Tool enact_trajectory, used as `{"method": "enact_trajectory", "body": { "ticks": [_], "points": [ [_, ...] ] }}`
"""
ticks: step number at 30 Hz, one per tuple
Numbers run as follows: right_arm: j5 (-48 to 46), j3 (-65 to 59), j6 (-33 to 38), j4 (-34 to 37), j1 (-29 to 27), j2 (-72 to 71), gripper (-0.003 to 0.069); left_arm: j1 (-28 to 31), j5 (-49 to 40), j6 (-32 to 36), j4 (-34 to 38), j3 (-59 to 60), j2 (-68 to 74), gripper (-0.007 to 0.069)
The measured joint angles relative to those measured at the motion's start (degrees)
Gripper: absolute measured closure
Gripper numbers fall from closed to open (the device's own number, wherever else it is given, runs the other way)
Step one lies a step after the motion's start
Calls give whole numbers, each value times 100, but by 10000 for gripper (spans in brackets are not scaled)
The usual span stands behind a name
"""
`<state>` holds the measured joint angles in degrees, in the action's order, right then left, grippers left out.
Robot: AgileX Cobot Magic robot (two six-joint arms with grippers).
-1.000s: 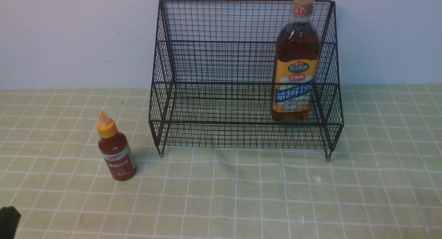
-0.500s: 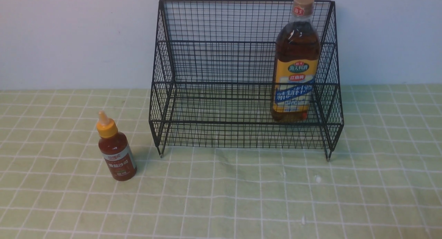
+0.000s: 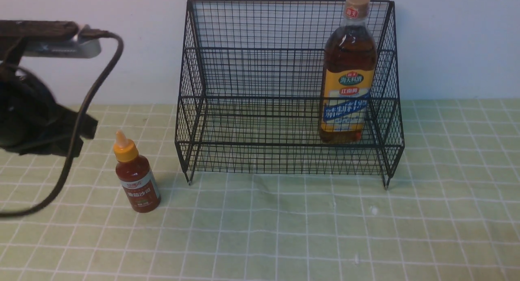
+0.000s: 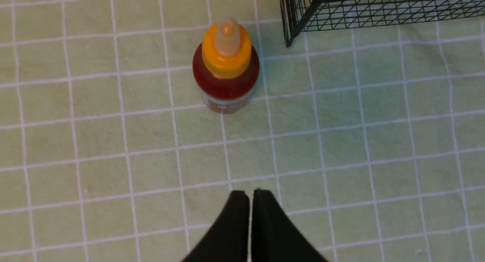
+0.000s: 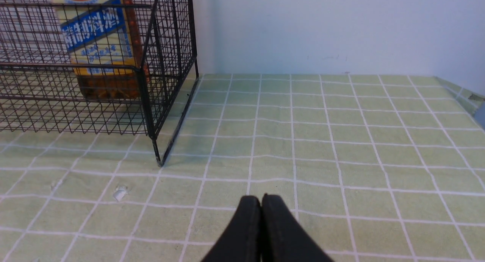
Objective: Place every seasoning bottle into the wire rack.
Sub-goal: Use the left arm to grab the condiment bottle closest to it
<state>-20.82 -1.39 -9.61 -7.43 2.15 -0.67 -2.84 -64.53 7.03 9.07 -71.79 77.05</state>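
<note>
The red sauce bottle [image 3: 137, 179] with the yellow nozzle cap is standing upright on the table [image 3: 284, 232], out in the open near the left front leg of the wire rack [image 3: 284, 143], so not in it. The tall amber bottle [image 3: 348, 78] (yellow-blue label, tan cap) is in the rack, upright on the lower tier, tucked against the right side mesh.

The left claw [image 4: 249, 194] is pinched together with nothing in it, looking down at the red bottle, with a clear gap of table between them. From the front the left arm [image 3: 36, 118] is just a dark blur at the left edge, with a cable [image 3: 93, 86] looping down.

The right claw [image 5: 261, 199] is also pinched closed and empty, low over the table off the rack's right front corner.
</note>
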Motion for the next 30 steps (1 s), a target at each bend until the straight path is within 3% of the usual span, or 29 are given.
{"method": "enact_trajectory", "body": {
  "ticks": [6,14,19,20,21,22,24,26,30],
  "points": [
    [0,0,0,0,0,0,673,-385,-491,105,-570,-1115,1140,631],
    [0,0,0,0,0,0,673,-807,-171,132,-959,-1291,1516,590],
    [0,0,0,0,0,0,673,-807,174,132,-959,-1291,1625,438],
    [0,0,0,0,0,0,673,-807,264,132,-966,-1291,1637,364],
    [0,0,0,0,0,0,673,-807,292,132,-966,-1291,1643,342],
    [0,0,0,0,0,0,673,-807,349,132,-1008,-1296,1677,243],
    [0,0,0,0,0,0,673,-807,355,127,-1047,-1296,1725,181],
    [0,0,0,0,0,0,673,-807,355,-4,-1184,-1296,1906,72],
    [0,0,0,0,0,0,673,-807,355,-331,-1331,-1296,2246,8]
  ]
}}
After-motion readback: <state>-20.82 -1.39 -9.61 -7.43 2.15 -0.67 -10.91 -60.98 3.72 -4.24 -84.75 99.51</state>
